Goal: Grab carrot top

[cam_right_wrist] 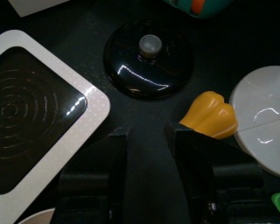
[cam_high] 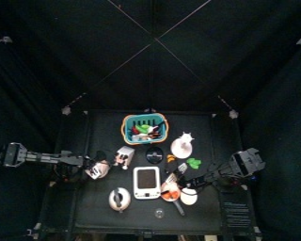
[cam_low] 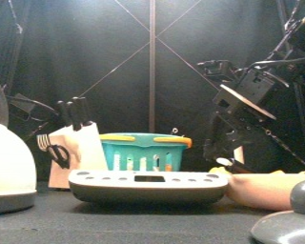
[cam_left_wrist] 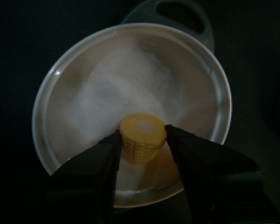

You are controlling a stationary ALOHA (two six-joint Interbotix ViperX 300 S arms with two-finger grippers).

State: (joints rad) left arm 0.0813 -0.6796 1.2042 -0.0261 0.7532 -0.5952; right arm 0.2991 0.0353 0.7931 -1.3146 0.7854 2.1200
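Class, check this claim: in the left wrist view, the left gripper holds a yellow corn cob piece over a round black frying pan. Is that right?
Not quite. The pan is silver metal, not black, as the left wrist view shows. The left gripper does have the yellow corn cob piece between its jaws above it.

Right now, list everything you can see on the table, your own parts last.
basket: one, teal, middle of the table, at the back
stove: one, white with a dark plate, in front of the basket
kettle: one, cream, near left in the front view
knife block: one, black handles, left of the basket
pan: one, silver, under the left arm
corn: one piece, yellow, in the pan
lid: one, black with a grey knob, beside the stove
orange piece: one, next to a white dish
left claw: black, at the corn
right claw: black, open, between the stove and the orange piece
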